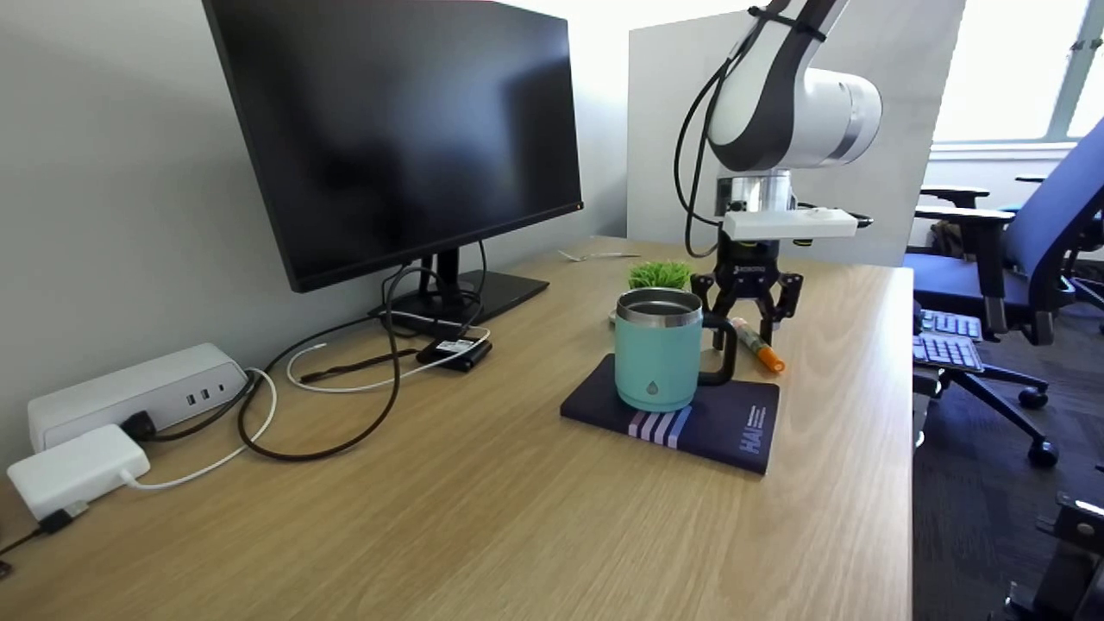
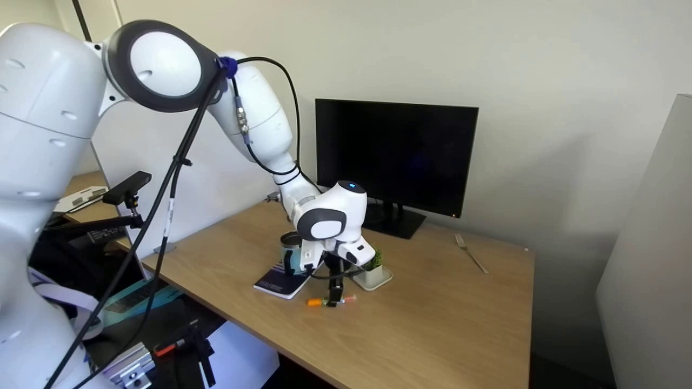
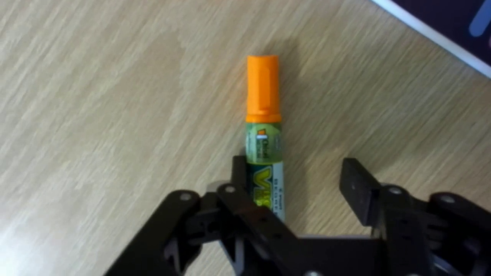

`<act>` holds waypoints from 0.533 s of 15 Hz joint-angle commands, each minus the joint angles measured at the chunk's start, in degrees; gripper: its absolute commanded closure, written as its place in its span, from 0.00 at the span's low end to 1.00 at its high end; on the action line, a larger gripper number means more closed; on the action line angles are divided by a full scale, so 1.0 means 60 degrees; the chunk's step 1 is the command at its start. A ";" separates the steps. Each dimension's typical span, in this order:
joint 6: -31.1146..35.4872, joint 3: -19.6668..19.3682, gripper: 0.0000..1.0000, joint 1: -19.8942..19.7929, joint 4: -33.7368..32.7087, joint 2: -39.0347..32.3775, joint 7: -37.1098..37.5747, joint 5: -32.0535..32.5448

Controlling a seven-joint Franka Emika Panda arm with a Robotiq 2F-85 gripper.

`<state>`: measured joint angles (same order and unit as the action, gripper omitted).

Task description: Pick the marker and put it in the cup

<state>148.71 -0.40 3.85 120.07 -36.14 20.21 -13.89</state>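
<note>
The marker (image 3: 263,115) has an orange cap and a green label. It lies flat on the desk, and it also shows in both exterior views (image 1: 761,348) (image 2: 315,302). My gripper (image 3: 293,172) is open and low over the desk, with the marker between its fingers. The marker is right beside the left finger in the wrist view, with a gap to the right finger. Its lower end is hidden by the gripper. The gripper shows in an exterior view (image 1: 742,332). The teal cup (image 1: 658,362) stands upright on a dark book; the arm partly hides it in an exterior view (image 2: 295,260).
The dark book (image 1: 733,423) lies under the cup, close to the marker. A small green plant (image 1: 660,274) in a white pot (image 2: 373,276) stands behind the cup. A monitor (image 2: 397,156), a fork (image 2: 470,252) and cables (image 1: 397,345) are on the desk (image 2: 432,324).
</note>
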 commanded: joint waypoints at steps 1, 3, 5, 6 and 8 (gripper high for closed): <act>0.0119 -0.0135 0.66 0.0111 -0.0097 -0.0138 0.0105 0.0102; 0.0065 -0.0188 0.80 0.0107 -0.0106 -0.0106 0.0113 0.0138; 0.0053 -0.0234 0.94 0.0104 -0.0108 -0.0085 0.0121 0.0166; 0.0051 -0.0240 0.99 0.0101 -0.0106 -0.0074 0.0120 0.0167; 0.0074 -0.0251 0.94 0.0115 -0.0074 -0.0034 0.0137 0.0171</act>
<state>148.07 -1.44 3.91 120.09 -35.63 20.26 -13.45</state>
